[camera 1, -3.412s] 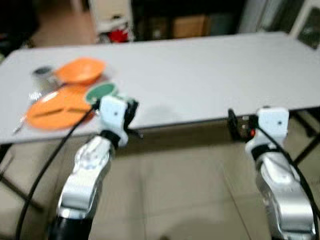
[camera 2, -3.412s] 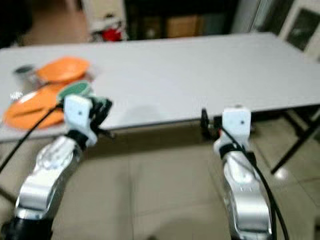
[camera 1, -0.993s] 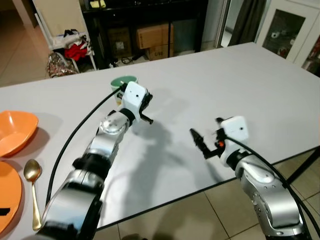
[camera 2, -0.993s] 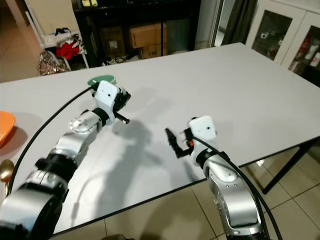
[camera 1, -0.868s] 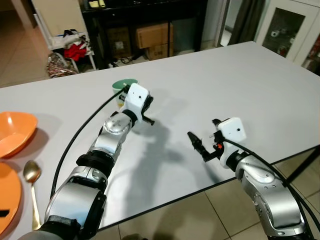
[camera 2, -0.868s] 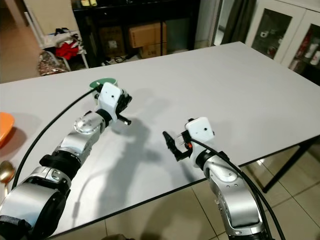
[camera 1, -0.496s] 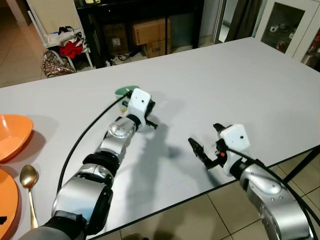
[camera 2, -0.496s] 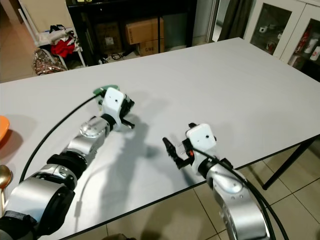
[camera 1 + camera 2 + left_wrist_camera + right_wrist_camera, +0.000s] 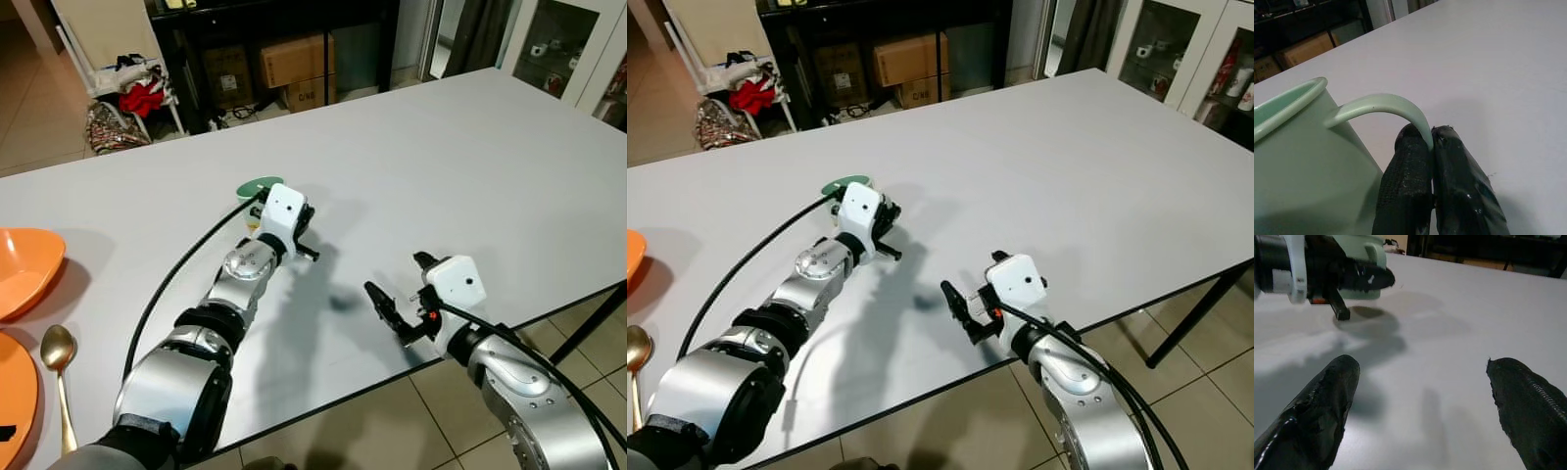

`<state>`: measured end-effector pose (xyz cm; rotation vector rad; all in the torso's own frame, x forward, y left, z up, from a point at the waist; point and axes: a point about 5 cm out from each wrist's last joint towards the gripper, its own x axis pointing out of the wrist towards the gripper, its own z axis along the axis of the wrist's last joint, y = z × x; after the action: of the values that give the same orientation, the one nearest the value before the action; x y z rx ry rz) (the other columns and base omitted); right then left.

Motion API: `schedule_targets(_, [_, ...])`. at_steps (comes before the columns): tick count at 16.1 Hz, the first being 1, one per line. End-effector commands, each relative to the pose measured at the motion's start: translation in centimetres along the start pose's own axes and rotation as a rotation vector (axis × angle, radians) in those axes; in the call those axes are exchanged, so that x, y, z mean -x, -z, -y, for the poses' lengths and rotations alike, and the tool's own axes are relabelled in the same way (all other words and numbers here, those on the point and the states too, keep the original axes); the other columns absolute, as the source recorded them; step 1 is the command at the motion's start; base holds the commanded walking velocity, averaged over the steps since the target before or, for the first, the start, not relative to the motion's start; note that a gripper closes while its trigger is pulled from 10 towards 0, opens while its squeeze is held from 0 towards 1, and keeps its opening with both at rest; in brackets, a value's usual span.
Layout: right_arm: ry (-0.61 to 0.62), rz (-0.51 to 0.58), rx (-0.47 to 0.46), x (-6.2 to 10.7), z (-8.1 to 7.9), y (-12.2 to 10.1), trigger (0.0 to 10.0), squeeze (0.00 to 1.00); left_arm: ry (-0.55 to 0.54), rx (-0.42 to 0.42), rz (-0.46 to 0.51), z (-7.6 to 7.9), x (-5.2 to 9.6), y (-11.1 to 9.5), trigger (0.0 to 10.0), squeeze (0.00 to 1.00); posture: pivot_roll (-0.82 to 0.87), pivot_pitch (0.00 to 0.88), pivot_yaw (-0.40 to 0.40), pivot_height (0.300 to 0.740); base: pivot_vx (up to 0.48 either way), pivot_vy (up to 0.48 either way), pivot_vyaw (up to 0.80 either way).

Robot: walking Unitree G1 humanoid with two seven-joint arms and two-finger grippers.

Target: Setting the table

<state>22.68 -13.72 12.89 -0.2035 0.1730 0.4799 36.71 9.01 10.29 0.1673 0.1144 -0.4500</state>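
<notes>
A pale green mug [image 9: 1298, 161] is held by its curved handle [image 9: 1381, 105], on which my left gripper [image 9: 1422, 139] is shut. In the eye views the mug [image 9: 257, 185] sits low over the white table [image 9: 441, 166], just past the left gripper's white wrist housing [image 9: 284, 208]; I cannot tell whether its base touches the top. My right gripper [image 9: 400, 284] hovers open over the table's near edge, to the right of the mug, with nothing between its fingers [image 9: 1317, 406].
At the far left lie an orange bowl [image 9: 24, 264], a gold spoon [image 9: 57, 352] and an orange plate [image 9: 12, 401]. Behind the table stand dark shelves with cardboard boxes [image 9: 294, 64] and a red bag [image 9: 142, 98]. A glass-door cabinet [image 9: 563, 49] is at the back right.
My left gripper has carried the mug lower and a little nearer, down toward the table top. The right gripper has stayed open and dropped toward the near edge.
</notes>
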Motion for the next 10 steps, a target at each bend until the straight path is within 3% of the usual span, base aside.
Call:
schedule_targets(1, [0.003,0.010,0.002,0.2,0.0,-0.4,10.0,0.00,-0.009,0.000,-0.019,-0.2,0.3,0.7,10.0,0.18,-0.08,0.000,0.129,0.740,0.000,0.000,0.00])
schedule_targets(3, [0.006,0.007,0.004,0.4,0.0,-0.3,10.0,0.00,-0.018,-0.011,-0.036,-0.3,0.6,1.3,10.0,0.37,-0.08,0.000,0.127,0.740,0.000,0.000,0.00])
schedule_targets(7, [0.002,0.006,0.008,0.3,0.0,-0.4,10.0,0.00,-0.016,-0.018,-0.057,-0.2,0.8,1.9,10.0,0.42,-0.08,0.000,0.124,0.740,0.000,0.000,0.00])
schedule_targets(8, [0.001,0.005,0.011,0.2,0.0,-0.4,10.0,0.00,-0.010,-0.010,-0.058,-0.1,0.8,1.9,10.0,0.48,-0.08,0.000,0.124,0.740,0.000,0.000,0.00])
schedule_targets(9, [0.001,0.006,0.012,0.2,0.0,-0.4,10.0,0.00,-0.008,-0.006,-0.058,-0.1,0.8,1.9,10.0,0.70,-0.08,0.000,0.125,0.740,0.000,0.000,0.00])
schedule_targets(10, [0.002,0.007,0.013,0.2,0.1,-0.4,10.0,0.00,-0.008,-0.005,-0.059,-0.1,0.8,1.9,10.0,0.86,-0.08,0.000,0.126,0.740,0.000,0.000,0.00])
